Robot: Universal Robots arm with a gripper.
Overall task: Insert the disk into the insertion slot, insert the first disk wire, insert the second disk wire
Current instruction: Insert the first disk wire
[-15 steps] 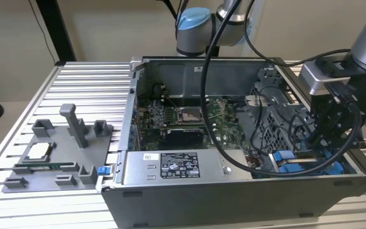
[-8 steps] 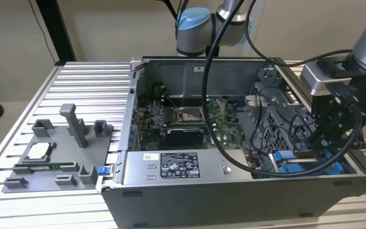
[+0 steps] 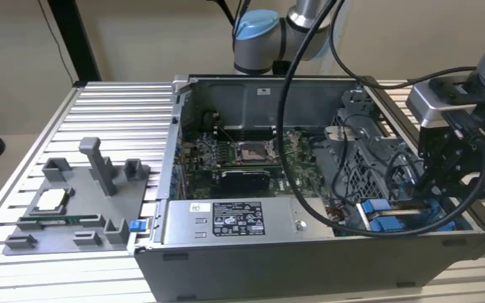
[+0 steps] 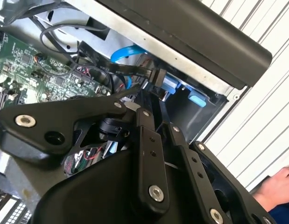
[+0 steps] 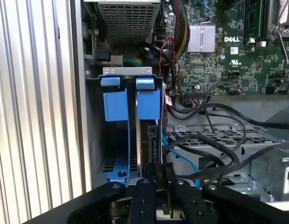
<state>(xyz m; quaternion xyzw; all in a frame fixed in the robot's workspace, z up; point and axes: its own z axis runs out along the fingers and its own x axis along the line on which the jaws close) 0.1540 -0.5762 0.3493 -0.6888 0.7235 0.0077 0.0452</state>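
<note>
1. Ribbed aluminium desk (image 3: 116, 113) is carrying an open computer case (image 3: 310, 265) toward its edge at the exterior view's right.
2. The disk (image 5: 151, 140) is sitting on edge in the insertion slot (image 5: 128, 70), with a blue carrier (image 5: 148, 99) framing it.
3. The gripper (image 5: 162, 173) is hanging at the disk's near end; the disk's long axis is running straight away from the jaws.
4. The jaws are, by appearance, pressing together on a black wire connector (image 4: 154, 77).

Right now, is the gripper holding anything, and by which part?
The gripper seems to pinch a black wire by the black plug at its end.
</note>
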